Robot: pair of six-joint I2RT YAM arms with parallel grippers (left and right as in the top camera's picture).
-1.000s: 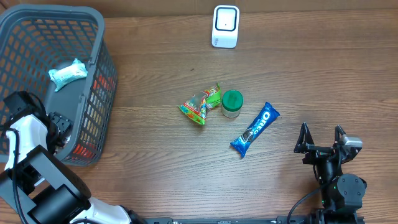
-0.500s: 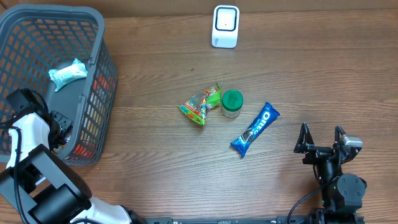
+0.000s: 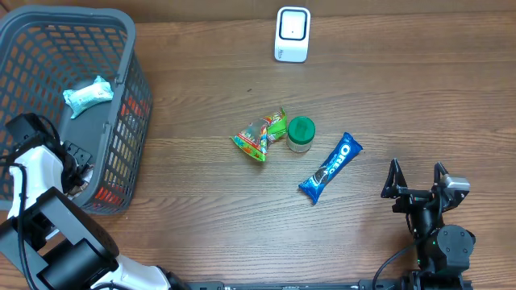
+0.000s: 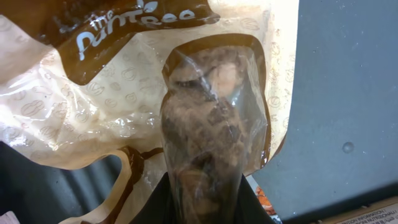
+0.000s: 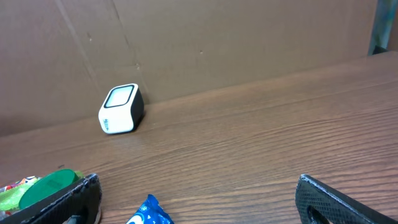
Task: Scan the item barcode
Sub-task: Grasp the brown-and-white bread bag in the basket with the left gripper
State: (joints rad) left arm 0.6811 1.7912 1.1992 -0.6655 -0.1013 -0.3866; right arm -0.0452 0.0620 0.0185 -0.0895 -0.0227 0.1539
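Note:
My left gripper (image 4: 202, 186) reaches down inside the grey basket (image 3: 133, 48) and is shut on a cream and brown snack bag (image 4: 124, 106), pinching its clear window of brownish pieces. In the overhead view the left gripper (image 3: 79, 171) sits low against the basket's right wall, and the bag is hidden there. No barcode shows on the bag. The white barcode scanner (image 3: 292, 34) stands at the table's far edge, also seen as the scanner (image 5: 121, 109) in the right wrist view. My right gripper (image 3: 417, 173) rests open at the front right, nothing between its fingers.
A teal packet (image 3: 87, 95) lies in the basket. On the table's middle lie a colourful candy bag (image 3: 262, 135), a green-lidded jar (image 3: 301, 134) and a blue Oreo pack (image 3: 330, 167). The basket's grey floor (image 4: 348, 93) lies beside the snack bag.
The left gripper has closed on the snack bag inside the basket and the arm shifted slightly. The right arm and the table items have not moved.

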